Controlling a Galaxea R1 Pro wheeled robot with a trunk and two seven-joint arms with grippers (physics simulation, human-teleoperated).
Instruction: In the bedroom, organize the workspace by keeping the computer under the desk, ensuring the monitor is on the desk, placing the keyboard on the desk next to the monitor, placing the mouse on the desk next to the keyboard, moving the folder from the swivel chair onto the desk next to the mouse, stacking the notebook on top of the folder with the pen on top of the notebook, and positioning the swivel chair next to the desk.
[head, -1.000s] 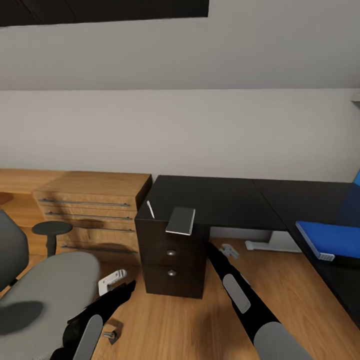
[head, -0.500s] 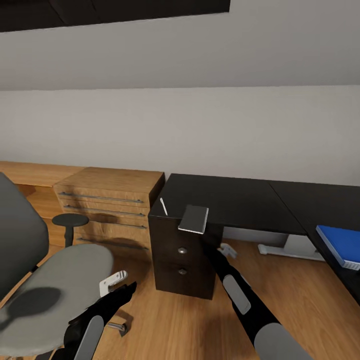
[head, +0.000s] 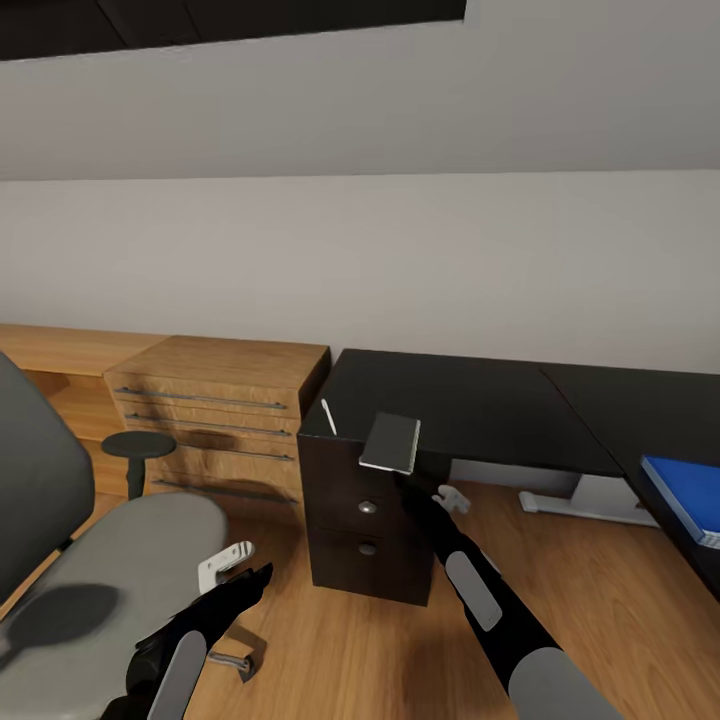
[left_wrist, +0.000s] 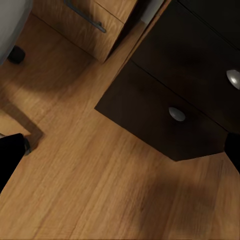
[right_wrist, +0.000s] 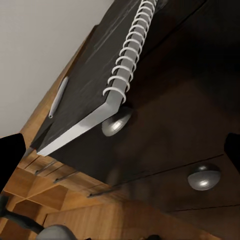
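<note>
Swinging leftward, the head camera now shows more swivel chair (head: 110, 560) at 8 o'clock. The pen (head: 328, 416) and spiral notebook (head: 391, 443) sit on the worktop (head: 470, 405); the blue folder (head: 688, 496) slips toward 3 o'clock. Right end effector (head: 405, 480) reaches under the notebook, grip unclear; left end effector (head: 262, 572) likewise unclear.

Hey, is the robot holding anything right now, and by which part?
Nothing seems held. The right gripper is open just below the notebook's overhanging edge; the left gripper is open over the floor.
</note>
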